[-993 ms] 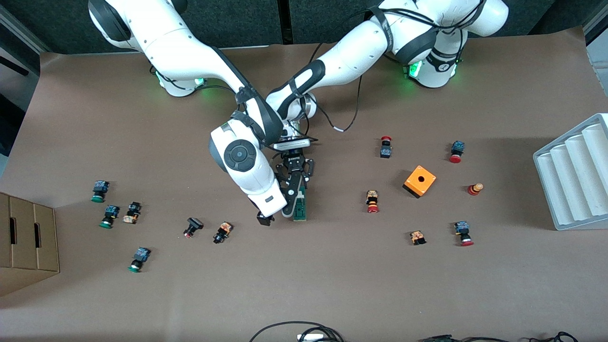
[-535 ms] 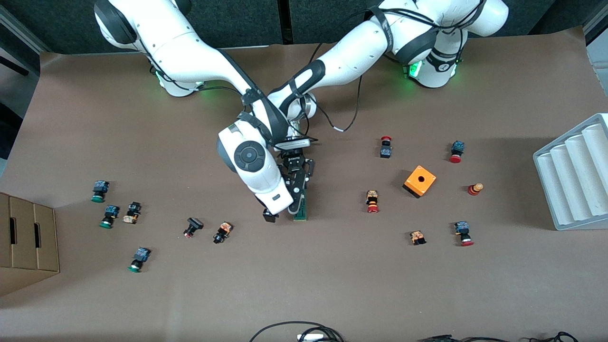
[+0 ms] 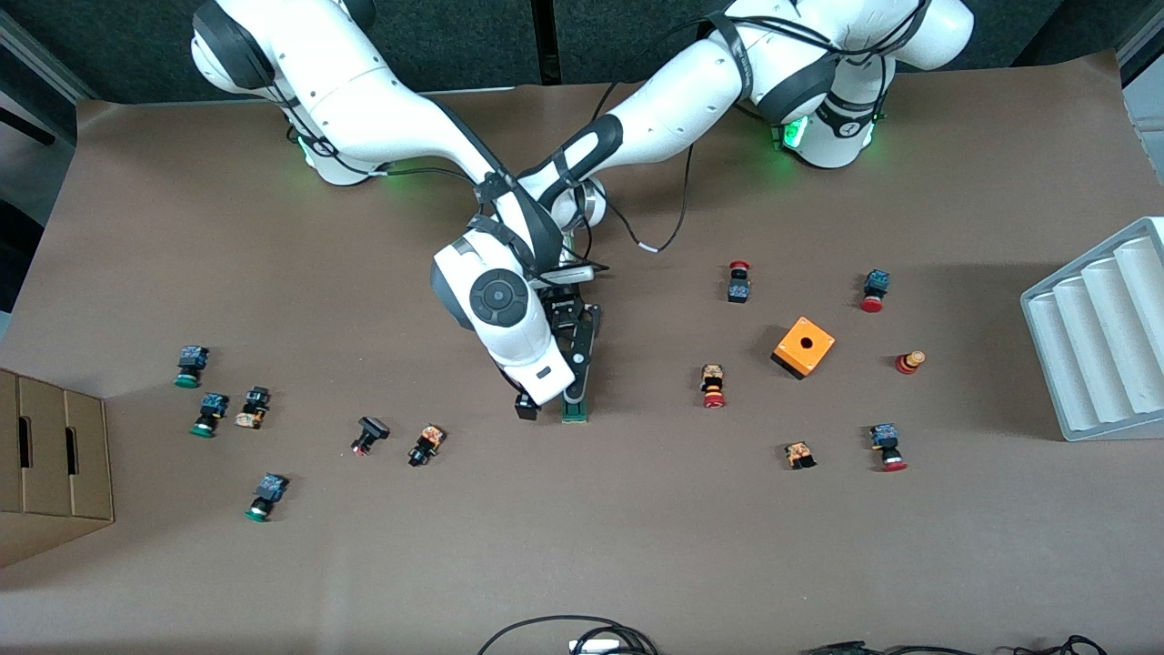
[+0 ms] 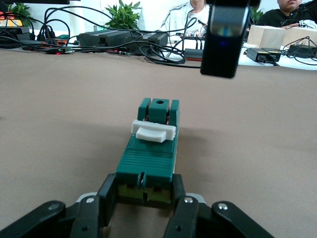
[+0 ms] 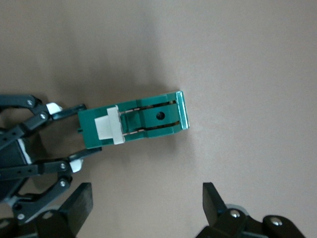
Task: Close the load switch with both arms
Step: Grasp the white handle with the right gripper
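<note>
Robotics lab or test cell, by the look of it. Bench (image 3: 637, 546) covered edge to edge in plain brown paper. Two white jointed arms bolted along its top edge, green status lights glowing at their bases. Industrial push-buttons (image 3: 714, 385) and an orange switch box (image 3: 804, 347) scattered over the paper like test samples. Grey ridged tray (image 3: 1105, 332) at the left arm's end, cardboard box (image 3: 50, 464) at the right arm's end. Left wrist view: cables (image 4: 163, 47), black electronics boxes (image 4: 106, 37), potted plants (image 4: 121, 17), and what seem to be seated people (image 4: 190, 12) past the bench edge, though they are cropped.
</note>
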### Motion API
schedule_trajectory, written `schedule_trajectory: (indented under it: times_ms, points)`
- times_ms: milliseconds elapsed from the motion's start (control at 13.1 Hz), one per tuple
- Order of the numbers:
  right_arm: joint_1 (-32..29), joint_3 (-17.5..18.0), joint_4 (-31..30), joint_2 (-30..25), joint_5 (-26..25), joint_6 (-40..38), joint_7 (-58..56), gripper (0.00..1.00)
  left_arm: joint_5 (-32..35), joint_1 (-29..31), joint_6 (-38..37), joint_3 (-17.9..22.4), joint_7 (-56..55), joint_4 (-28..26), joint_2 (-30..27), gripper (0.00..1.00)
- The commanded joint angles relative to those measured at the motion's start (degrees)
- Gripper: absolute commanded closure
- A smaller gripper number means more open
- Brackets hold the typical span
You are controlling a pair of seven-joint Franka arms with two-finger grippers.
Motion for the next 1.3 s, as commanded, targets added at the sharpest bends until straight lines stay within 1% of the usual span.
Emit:
schedule_trajectory:
  times_ms: [0,306,688,1222]
  points:
    - [1.53,-0.67,0.45,1.42,-1.39,2.17,1.10,0.01,-0.11,-0.55,-0.14,0.42,-0.97,0.48,0.26,0.71]
    - [3.03,-0.67,0.45,2.56,-1.39,4.10,3.12,0.01,-0.11,-0.55,-0.14,0.42,-1.06,0.40,0.26,0.71]
    - [3.82,-1.02,0.45,5.03,-1.39,8.76,3.39,0.01,-0.11,-0.55,-0.14,0.42,-1.06,0.40,0.26,0.71]
    - [3.91,-1.02,0.45,5.12,-1.03,8.68,3.47,0.01,-0.11,-0.55,-0.14,0.42,-1.15,0.31,0.26,0.71]
